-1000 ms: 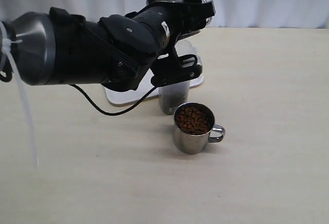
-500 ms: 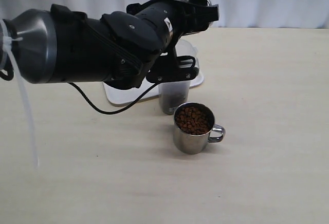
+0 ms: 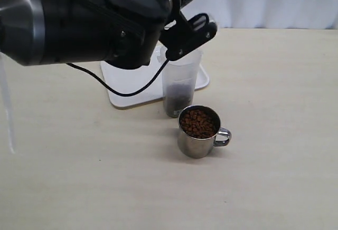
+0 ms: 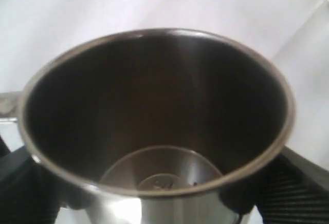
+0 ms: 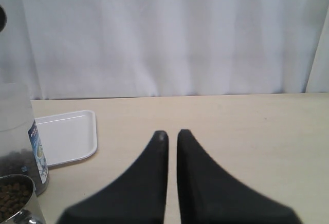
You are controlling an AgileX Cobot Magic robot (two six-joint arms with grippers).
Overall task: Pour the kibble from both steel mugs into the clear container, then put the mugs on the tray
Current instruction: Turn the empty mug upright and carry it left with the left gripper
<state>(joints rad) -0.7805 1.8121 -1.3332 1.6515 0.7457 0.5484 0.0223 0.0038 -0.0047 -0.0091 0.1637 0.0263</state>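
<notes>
Left gripper (image 4: 159,185) clamps empty mug (image 4: 154,106) (light, slick steel), right gripper (image 5: 172,134) pinched shut, empty; full mug (image 3: 198,132) likely heavier, spill-prone, best grabbed across its walls.

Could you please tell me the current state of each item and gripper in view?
Held steel mug: empty, gripped by left gripper.
Table steel mug: upright, full of kibble.
Clear container: upright, kibble at bottom.
Tray: flat, no mug on it.
Right gripper: shut, empty.
</notes>
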